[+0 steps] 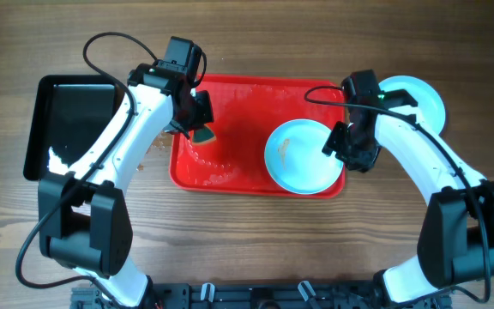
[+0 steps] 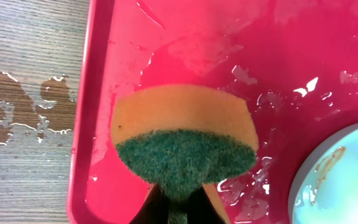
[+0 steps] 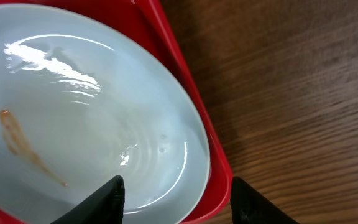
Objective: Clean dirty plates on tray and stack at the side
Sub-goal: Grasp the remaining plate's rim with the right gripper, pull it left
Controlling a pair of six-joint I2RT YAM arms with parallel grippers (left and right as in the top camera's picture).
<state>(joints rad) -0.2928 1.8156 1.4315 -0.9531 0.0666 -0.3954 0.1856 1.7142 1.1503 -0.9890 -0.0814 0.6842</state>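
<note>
The red tray (image 1: 238,99) lies in the middle of the table. One pale mint plate (image 1: 294,163) with a brown-orange smear sits at its right end. Another plate (image 1: 423,99) lies on the table at the far right, partly under the right arm. My left gripper (image 1: 197,120) is shut on a green-and-orange sponge (image 2: 185,134) over the wet left part of the tray (image 2: 185,43). My right gripper (image 1: 343,148) is open, its fingers straddling the rim of the smeared plate (image 3: 92,124) and the tray's edge (image 3: 213,162).
A black glossy tray (image 1: 67,120) lies at the far left. Water is spilled on the wood (image 2: 23,118) beside the red tray. The edge of the smeared plate shows at the lower right of the left wrist view (image 2: 340,174).
</note>
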